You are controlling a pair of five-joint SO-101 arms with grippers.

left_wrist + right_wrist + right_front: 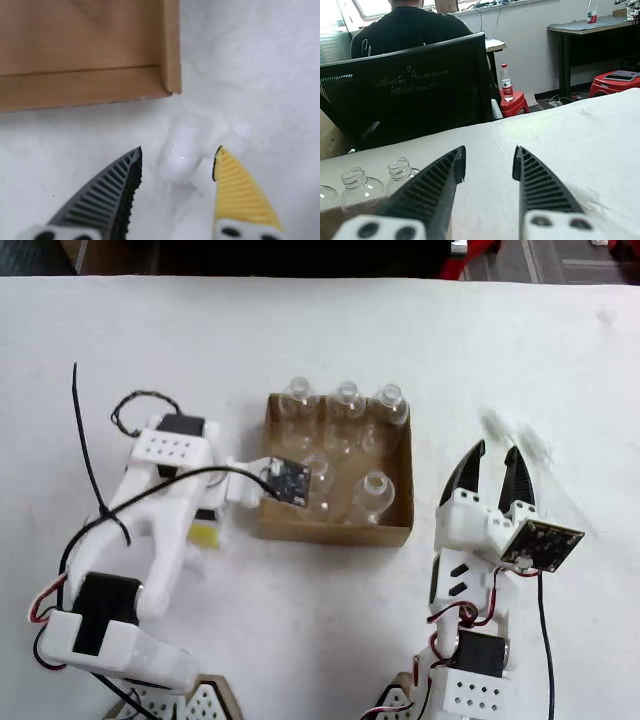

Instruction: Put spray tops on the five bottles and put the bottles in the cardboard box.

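High view shows the cardboard box in the middle of the white table. All five bottles stand inside it, and none has a spray top on yet. The left gripper is just beside the lower left corner of the box. Its black and yellow fingers are spread apart with a small white piece lying between them, and they are not squeezing it. I think it is a spray top, but I cannot tell for sure. The piece looks round and smooth, so it might pop out sideways when the fingers close. The box wall is very near, so a finger could bump it, push the box and make the bottles wobble. The right gripper sits at the lower right, spread wide and holding nothing, with faint clear bits just above it in the frame. Pushing a top down onto a bottle in the box could tip that bottle into the others.
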